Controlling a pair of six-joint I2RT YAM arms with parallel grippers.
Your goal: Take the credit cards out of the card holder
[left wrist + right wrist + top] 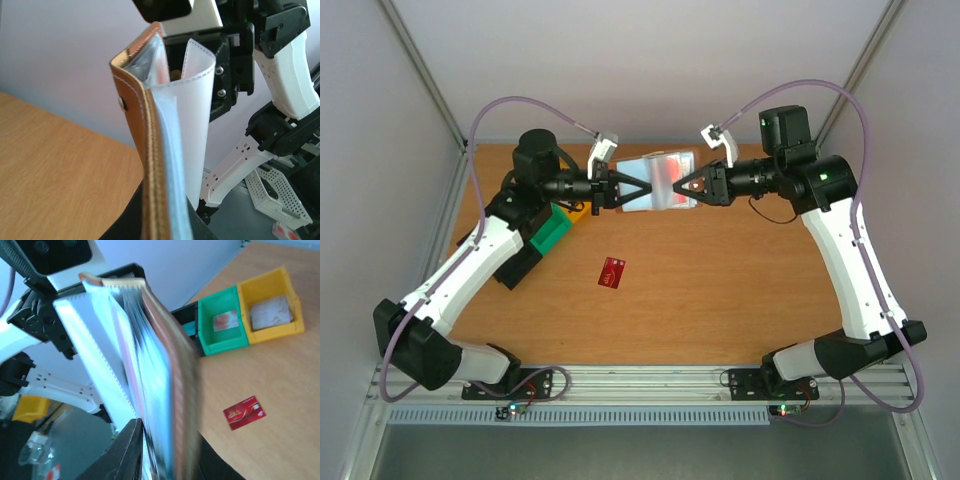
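Note:
The card holder point(660, 182) hangs open above the far middle of the table, brown outside and pale grey-blue inside, between both arms. My left gripper point(620, 190) is shut on its left edge; in the left wrist view the brown cover point(137, 115) and pale sleeves rise from between the jaws of that gripper point(165, 222). My right gripper point(692, 187) is opening at the right edge, and the holder point(160, 365) looks blurred between its fingers point(125, 450). One red credit card point(613, 271) lies flat on the table, also visible in the right wrist view point(244, 412). A reddish patch shows inside a sleeve point(666, 170).
A green bin point(552, 232) and a yellow bin point(576, 210) stand under the left arm, each holding a card-like item point(225, 320) point(271, 310). A black bin point(517, 262) sits beside them. The table's far edge meets the wall just behind the holder.

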